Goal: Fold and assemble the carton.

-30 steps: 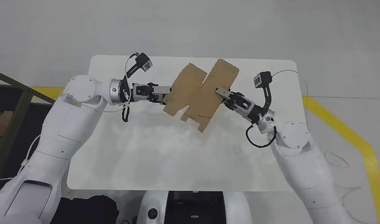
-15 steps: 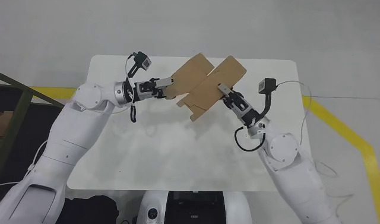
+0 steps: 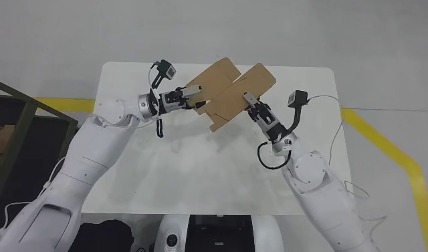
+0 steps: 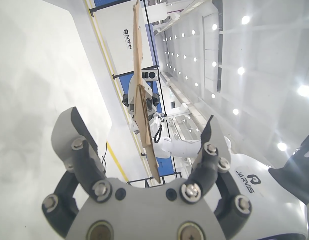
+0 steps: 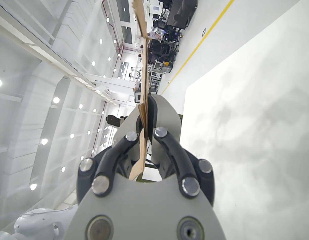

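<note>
While the carton (image 3: 231,95), a flat brown cardboard blank w/ notched flaps, was held up off the white table (image 3: 200,178) over its far half, the right gripper (image 5: 145,101) had its jaws pinched shut on one edge of the blank, card sandwiched tight btwn them. The left gripper (image 4: 143,116) sat at the opp. edge, jaws spread wide w/ the card running edge-on through the gap, approx. mid-way btwn the two fingers (image 4: 79,131) and touching neither, so nothing gripped on that side.
</note>
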Controlling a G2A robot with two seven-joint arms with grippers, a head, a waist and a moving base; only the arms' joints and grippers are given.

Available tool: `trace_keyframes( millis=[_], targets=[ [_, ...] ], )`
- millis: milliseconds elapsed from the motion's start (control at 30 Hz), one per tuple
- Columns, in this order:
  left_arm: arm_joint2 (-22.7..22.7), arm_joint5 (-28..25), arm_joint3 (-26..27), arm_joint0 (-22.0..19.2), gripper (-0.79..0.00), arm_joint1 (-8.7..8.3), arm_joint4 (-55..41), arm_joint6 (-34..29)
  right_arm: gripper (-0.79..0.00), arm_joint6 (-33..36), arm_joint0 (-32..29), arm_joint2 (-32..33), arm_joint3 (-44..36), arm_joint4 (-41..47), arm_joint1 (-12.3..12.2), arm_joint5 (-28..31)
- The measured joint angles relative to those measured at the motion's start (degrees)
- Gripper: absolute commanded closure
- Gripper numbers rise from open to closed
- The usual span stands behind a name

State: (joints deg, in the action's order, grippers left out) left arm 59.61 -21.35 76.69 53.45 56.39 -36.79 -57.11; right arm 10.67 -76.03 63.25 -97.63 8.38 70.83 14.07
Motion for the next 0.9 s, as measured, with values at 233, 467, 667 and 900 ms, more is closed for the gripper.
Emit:
trace_keyframes(
  millis=[233, 467, 667, 900],
  targets=[
    [0.0, -0.1, -2.1, -0.9, -0.339, 0.65, -1.1, -0.6, 0.0, -0.6, 0.2, -0.3, 0.4, -0.5, 0.4, 0.2],
    [0.4, -0.1, -3.2, -1.2, -0.031, 1.11, -1.3, -1.2, 0.0, -0.5, 0.3, -0.3, 0.7, -0.8, 0.7, 0.2],
    [0.8, 0.0, -3.6, -1.3, 0.0, 1.42, -1.0, -1.3, 0.0, -0.4, 0.2, -0.1, 0.8, -1.1, 0.9, 0.3],
    [1.2, 0.5, -3.6, -1.2, 0.0, 1.74, -1.1, -1.6, -0.785, 0.5, 0.0, 0.3, 0.6, -1.6, 1.1, 0.7]
  ],
)
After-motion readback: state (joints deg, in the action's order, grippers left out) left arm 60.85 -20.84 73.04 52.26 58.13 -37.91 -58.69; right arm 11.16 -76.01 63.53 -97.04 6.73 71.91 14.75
